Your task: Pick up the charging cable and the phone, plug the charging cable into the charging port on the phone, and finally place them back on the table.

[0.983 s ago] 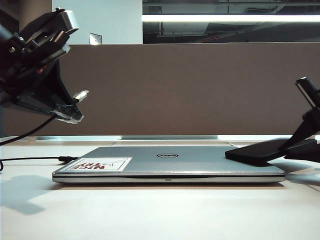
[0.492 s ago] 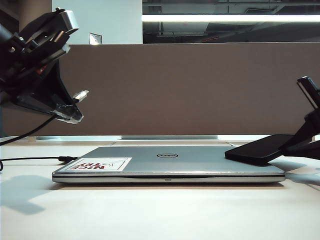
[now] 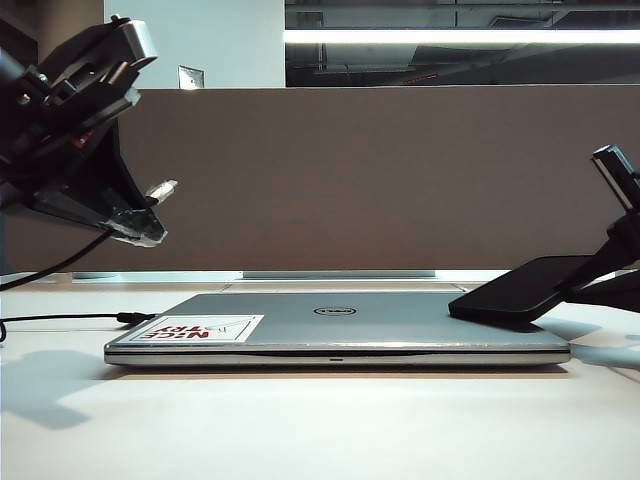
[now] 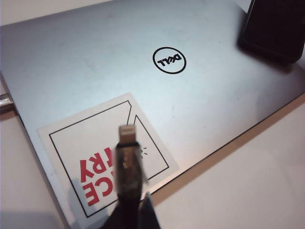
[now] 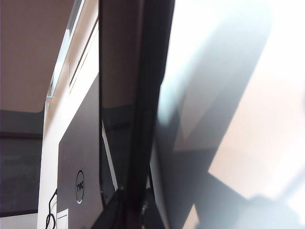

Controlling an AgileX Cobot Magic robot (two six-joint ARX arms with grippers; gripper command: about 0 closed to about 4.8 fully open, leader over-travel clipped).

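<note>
My left gripper (image 3: 140, 222) hangs high at the left of the exterior view, shut on the charging cable (image 3: 60, 263). Its silvery plug (image 3: 161, 188) sticks out past the fingertips. In the left wrist view the plug (image 4: 127, 131) hovers over the laptop's sticker, with the gripper (image 4: 128, 212) below it. The black phone (image 3: 520, 288) is tilted: one end rests on the laptop's right rear corner, and the other is raised by my right gripper (image 3: 592, 284), shut on it. The right wrist view shows the phone (image 5: 148, 95) edge-on, running out from the gripper (image 5: 136, 207). The charging port is hidden. The white table (image 3: 300, 420) lies below.
A closed silver Dell laptop (image 3: 340, 328) with a red-lettered sticker (image 3: 205, 328) lies mid-table. A black cord (image 3: 70, 318) runs along the table to the laptop's left side. A grey-brown divider panel (image 3: 380, 180) stands along the back edge.
The right gripper has tipped the phone's held end upward, so the phone now slopes more steeply off the laptop. The left gripper and plug have stayed still.
</note>
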